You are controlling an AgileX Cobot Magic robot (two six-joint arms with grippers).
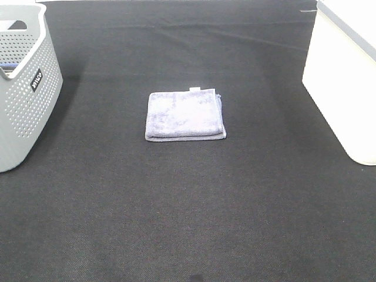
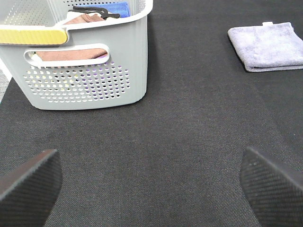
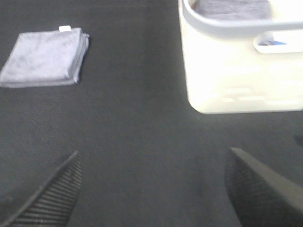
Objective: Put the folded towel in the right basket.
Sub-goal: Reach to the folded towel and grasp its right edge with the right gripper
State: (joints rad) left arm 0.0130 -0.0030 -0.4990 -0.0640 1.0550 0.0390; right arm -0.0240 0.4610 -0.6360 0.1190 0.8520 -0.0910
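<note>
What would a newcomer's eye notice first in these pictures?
The folded towel stands out first: pale purple, lying alone in the middle of the dark mat. Next come the containers at the edges: a perforated grey basket on the left, with some cloths inside, and a white basket on the right.

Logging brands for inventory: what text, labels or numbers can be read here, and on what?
Grey basket: black label, white letters too small to read.
Folded towel: white tag, blank or too small to tell.
White basket: no text visible.
</note>
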